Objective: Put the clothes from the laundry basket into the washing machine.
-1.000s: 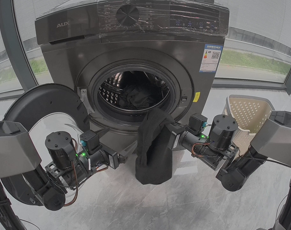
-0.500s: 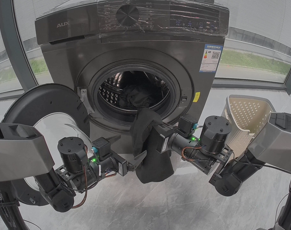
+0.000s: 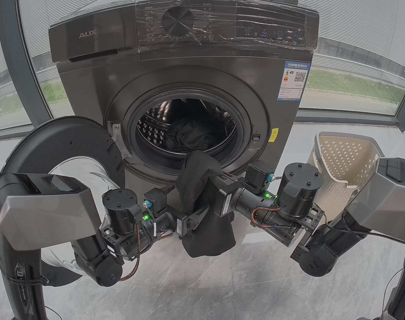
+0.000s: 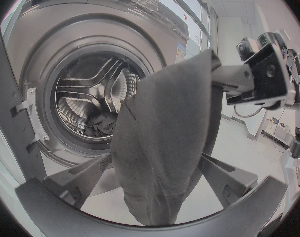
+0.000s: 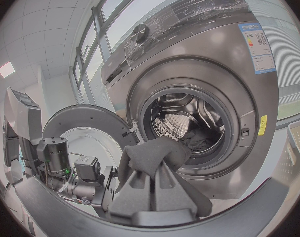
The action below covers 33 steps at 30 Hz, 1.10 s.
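Over the last second the left gripper (image 3: 195, 217) moved a short way down and across, from beside the cloth to around it (image 3: 204, 227). Its fingers now stood wide apart on either side of the hanging fabric, gripping nothing; in the left wrist view the cloth (image 4: 166, 132) dropped between its spread fingers (image 4: 87, 173). The right gripper (image 3: 215, 184) had shifted a little toward the robot's left, carrying the cloth with it. Its fingers were closed on the top fold, seen pinched tight in the right wrist view (image 5: 155, 168).

The cloth was dark, soft and matte, draped over the right gripper in a rounded hump with a long limp tail. It hung in front of the washer (image 3: 189, 72), below the mouth of the drum (image 3: 153, 132) and above the floor (image 3: 211, 285).

The washer was grey brushed metal with clear film wrinkled over its panel. The drum was shiny perforated steel with raised ribs and held crumpled dark clothes (image 3: 191, 134). The round door stood open on the robot's left, dark-rimmed with a clear bowl. The basket (image 3: 349, 156), beige perforated plastic, stood on pale marbled floor tiles to the robot's right of the washer, partly behind the right arm.
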Available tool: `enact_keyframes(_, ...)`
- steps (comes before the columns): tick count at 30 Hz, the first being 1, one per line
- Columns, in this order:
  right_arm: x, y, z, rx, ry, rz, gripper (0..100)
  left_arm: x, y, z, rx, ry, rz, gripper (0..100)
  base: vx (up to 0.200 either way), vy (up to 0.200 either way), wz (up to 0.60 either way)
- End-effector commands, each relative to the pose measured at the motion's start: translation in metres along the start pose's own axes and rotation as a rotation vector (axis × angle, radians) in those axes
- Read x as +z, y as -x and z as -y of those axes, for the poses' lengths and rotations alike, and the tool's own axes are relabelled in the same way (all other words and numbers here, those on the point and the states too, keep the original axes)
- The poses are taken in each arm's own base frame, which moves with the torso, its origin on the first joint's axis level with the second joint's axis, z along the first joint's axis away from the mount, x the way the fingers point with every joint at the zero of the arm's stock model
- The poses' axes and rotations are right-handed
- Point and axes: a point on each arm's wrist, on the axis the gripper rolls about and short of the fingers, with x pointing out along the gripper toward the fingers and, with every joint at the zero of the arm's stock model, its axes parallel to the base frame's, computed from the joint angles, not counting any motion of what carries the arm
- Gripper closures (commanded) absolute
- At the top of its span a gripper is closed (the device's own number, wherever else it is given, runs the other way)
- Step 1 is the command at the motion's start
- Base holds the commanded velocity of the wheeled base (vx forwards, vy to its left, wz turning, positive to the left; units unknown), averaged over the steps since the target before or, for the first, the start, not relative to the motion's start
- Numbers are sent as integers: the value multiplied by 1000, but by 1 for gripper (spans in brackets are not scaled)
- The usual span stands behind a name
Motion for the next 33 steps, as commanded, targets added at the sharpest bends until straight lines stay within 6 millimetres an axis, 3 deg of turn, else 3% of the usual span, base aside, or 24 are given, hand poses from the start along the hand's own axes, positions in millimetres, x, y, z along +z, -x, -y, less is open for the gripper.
enact_keyframes(1,1,3,-3,6,-1,-1,100,-13,-10,-3,17,2,-21,0,0,0,0)
enact_keyframes(2,1,3,-3,8,-1,-3,100,-13,-11,-4,21,2,-17,0,0,0,0)
enact_keyframes(3,1,4,-3,8,-1,-3,100,-12,-12,-5,22,2,-10,100,0,0,0)
enact_keyframes(15,-3,4,10,-26,8,-14,100,7,-2,-5,23,-2,31,100,0,0,0)
enact_keyframes(22,-1,5,6,-16,7,-6,100,8,-1,-2,16,-1,30,100,0,0,0)
enact_keyframes(23,-1,5,6,-16,8,-8,100,8,-1,-2,16,-1,30,0,0,0,0)
enact_keyframes(33,-1,5,9,-24,10,-8,100,4,3,-5,22,0,12,0,0,0,0)
